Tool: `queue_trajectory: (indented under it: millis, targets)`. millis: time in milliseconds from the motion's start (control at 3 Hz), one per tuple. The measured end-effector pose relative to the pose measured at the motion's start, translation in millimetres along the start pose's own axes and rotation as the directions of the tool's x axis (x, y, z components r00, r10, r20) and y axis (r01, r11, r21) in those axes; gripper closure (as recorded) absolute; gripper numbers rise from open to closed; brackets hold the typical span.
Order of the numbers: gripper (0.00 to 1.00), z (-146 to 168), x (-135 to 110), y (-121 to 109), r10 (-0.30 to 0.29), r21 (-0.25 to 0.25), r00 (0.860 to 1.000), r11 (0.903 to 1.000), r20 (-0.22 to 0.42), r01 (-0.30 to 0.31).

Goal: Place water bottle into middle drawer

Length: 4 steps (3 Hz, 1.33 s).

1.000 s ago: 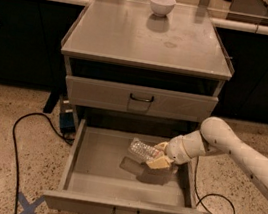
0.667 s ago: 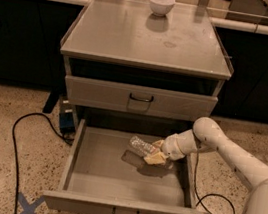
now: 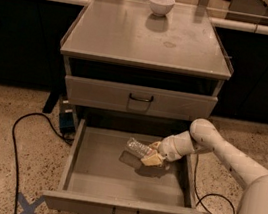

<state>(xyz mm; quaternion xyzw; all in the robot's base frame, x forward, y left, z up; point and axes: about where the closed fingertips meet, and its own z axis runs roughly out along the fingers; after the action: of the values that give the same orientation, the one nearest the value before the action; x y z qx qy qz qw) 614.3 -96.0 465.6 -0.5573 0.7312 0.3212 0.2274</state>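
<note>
The middle drawer (image 3: 112,179) is pulled out wide at the bottom of the grey cabinet, a shallow grey tray with a loop handle on its front panel. The water bottle (image 3: 138,147), small and clear, lies tilted over the drawer's right half, just above its floor. My gripper (image 3: 154,154) reaches in from the right on a white arm and is shut on the bottle's right end, inside the drawer's walls. The bottle's cap end is hidden by the gripper.
A white bowl (image 3: 161,4) stands at the back of the cabinet top (image 3: 150,38). A shut drawer front with a black handle (image 3: 141,99) is above the open drawer. A black cable (image 3: 22,142) loops on the floor at left, another at right (image 3: 215,203).
My arm has moved left and further into the drawer, carrying the bottle lower and closer to the drawer floor. The grip has not changed.
</note>
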Motion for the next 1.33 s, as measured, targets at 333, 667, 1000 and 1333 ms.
queue_trajectory:
  millis: [333, 667, 1000, 1333]
  targets:
    - [1.0, 40.4, 0.1, -0.1, -0.017, -0.072, 1.0, 0.9972, 0.02, 0.019]
    - [1.0, 82.7, 5.4, 5.1, -0.037, -0.154, 0.999, 0.9873, 0.005, 0.038]
    - [1.0, 117.4, 12.1, 12.8, -0.06, -0.238, 0.997, 0.97, -0.042, 0.049]
    - [1.0, 135.4, 18.2, 15.2, -0.056, -0.253, 0.992, 0.9671, -0.115, 0.025]
